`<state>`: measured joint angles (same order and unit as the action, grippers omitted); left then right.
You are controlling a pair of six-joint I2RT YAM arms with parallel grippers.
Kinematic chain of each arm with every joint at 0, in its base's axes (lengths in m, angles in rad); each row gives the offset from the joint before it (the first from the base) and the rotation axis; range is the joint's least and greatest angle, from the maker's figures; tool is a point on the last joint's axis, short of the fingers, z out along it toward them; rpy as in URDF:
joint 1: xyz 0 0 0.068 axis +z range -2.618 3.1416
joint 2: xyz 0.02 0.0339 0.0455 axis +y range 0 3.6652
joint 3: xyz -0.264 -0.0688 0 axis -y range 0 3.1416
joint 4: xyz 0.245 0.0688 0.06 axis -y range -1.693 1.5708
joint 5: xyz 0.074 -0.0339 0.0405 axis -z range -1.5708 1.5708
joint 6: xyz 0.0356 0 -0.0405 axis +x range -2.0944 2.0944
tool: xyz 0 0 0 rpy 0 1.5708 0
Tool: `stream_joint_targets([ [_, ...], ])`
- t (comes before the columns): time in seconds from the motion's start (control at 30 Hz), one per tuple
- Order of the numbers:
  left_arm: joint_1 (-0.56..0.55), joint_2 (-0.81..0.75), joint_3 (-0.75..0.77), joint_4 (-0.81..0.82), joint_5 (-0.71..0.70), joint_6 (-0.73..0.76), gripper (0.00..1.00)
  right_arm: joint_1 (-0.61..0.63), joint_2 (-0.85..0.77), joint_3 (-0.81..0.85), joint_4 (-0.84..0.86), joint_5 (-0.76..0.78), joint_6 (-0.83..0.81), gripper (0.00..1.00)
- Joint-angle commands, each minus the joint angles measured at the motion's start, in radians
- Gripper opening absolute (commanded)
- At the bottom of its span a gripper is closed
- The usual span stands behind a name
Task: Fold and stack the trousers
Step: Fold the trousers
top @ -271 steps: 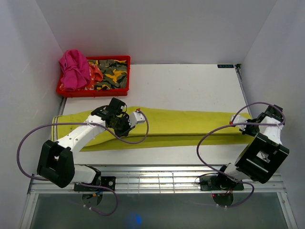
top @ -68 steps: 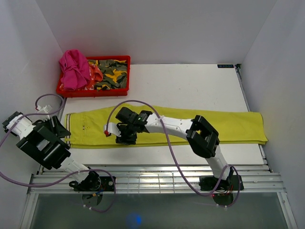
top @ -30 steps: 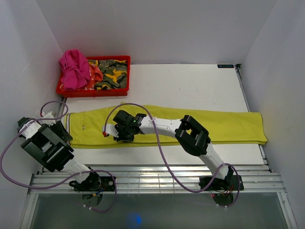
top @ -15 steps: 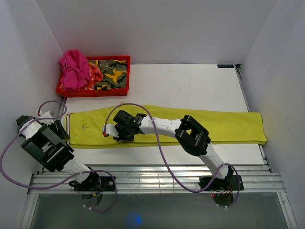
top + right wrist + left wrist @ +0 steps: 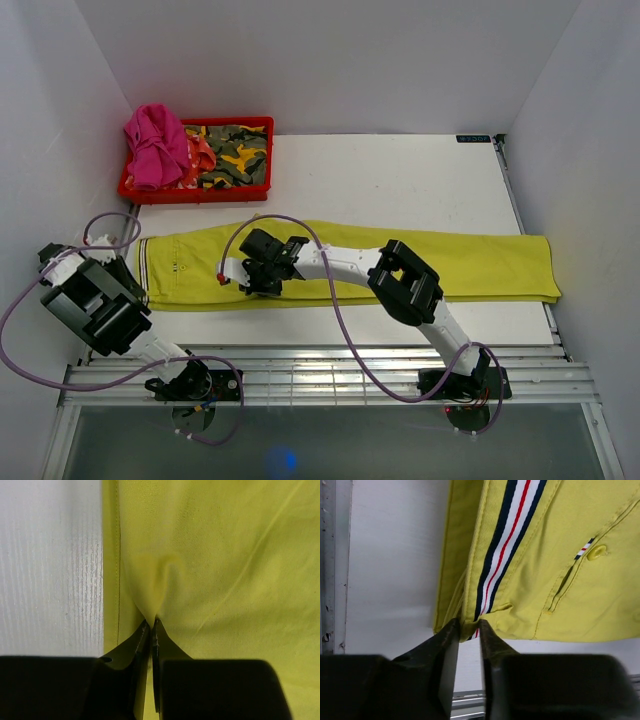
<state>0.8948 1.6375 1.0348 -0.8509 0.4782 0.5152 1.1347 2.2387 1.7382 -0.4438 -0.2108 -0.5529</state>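
The lime yellow-green trousers [image 5: 450, 262] lie stretched left to right across the white table, folded lengthwise. The striped waistband [image 5: 505, 540] is at the left end. My left gripper [image 5: 128, 268] sits at that end, closing on the near corner of the waistband [image 5: 469, 626]. My right arm reaches across to the left half of the trousers. My right gripper [image 5: 255, 288] is shut on a small pinch of cloth [image 5: 151, 621] near the front edge. The trousers fill most of the right wrist view [image 5: 225, 555].
A red bin [image 5: 196, 193] stands at the back left with a pink cloth [image 5: 153, 145] and camouflage cloth [image 5: 236, 155] in it. White walls close in on both sides. Bare table [image 5: 400, 180] lies behind the trousers. A metal rail [image 5: 330, 372] runs along the front.
Nine seconds ago my left arm was over the trousers' middle and my right at their right end. Both have moved left. In the last second the right gripper stayed in place.
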Motion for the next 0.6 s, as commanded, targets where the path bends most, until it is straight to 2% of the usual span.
stream_joint_targets([
  [0.0, -0.002, -0.031, 0.036, -0.04, 0.048, -0.007, 0.29, -0.006, -0.002, -0.025, -0.006, -0.033, 0.019, 0.08],
  [0.17, -0.002, -0.091, 0.132, -0.189, 0.085, 0.005, 0.0, -0.01, -0.001, -0.02, -0.006, -0.026, 0.019, 0.08],
  [0.37, 0.0, -0.136, 0.11, -0.275, 0.017, 0.069, 0.0, -0.013, -0.002, -0.023, -0.006, -0.022, 0.019, 0.08],
  [0.53, 0.019, -0.087, 0.058, -0.211, -0.081, 0.115, 0.0, -0.015, -0.01, -0.025, -0.006, -0.022, 0.019, 0.08],
  [0.57, 0.02, -0.074, 0.009, -0.171, -0.107, 0.118, 0.0, -0.016, -0.011, -0.023, -0.007, -0.025, 0.019, 0.08],
])
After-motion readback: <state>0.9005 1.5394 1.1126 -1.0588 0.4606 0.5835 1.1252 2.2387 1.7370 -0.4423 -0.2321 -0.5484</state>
